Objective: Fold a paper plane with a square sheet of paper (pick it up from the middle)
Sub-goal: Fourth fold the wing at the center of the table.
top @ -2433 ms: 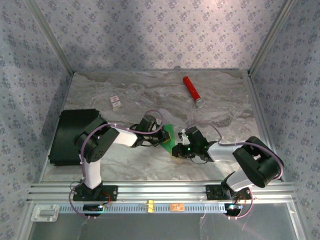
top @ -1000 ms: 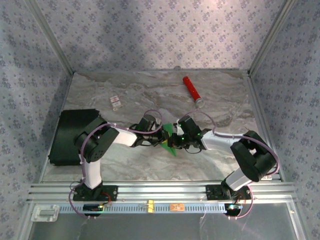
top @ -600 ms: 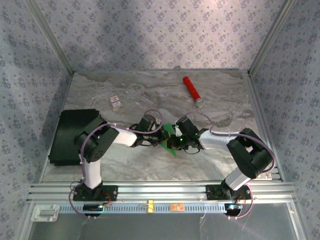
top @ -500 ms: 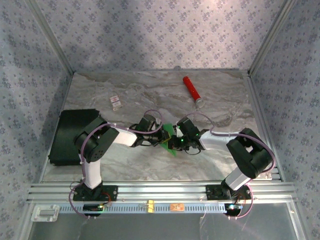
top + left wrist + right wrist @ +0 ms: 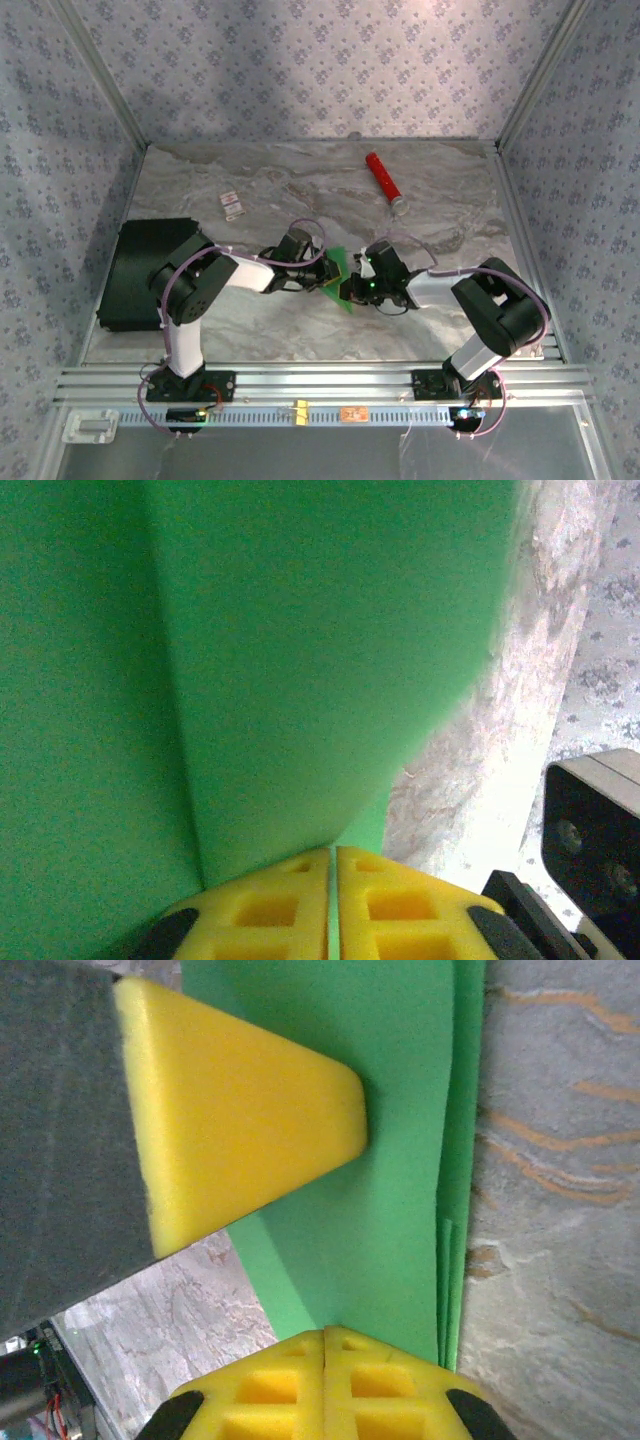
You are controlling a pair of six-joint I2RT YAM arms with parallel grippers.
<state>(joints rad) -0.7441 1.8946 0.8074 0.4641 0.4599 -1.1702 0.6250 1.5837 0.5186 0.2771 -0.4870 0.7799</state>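
Observation:
The square sheet of paper [image 5: 341, 270] is bright green and creased, lying on the marble table between both arms at the centre. In the left wrist view the paper [image 5: 300, 650] shows a long fold line, and my left gripper [image 5: 333, 865] is shut on its lower edge, with a green sliver between the yellow pads. In the right wrist view the folded paper [image 5: 390, 1180] shows stacked layers along its right edge, and my right gripper [image 5: 325, 1345] is shut on its near edge. The left gripper's yellow finger [image 5: 240, 1130] presses the sheet from the upper left.
A red cylinder [image 5: 383, 180] lies at the back right of the table. A black flat box [image 5: 140, 272] sits at the left edge, and a small white card [image 5: 232, 205] lies behind it. Metal frame rails run along the near side [image 5: 320, 385].
My right gripper swung in from the right onto the green paper, then its wrist shifted slightly right. The left gripper kept its hold and stayed in place.

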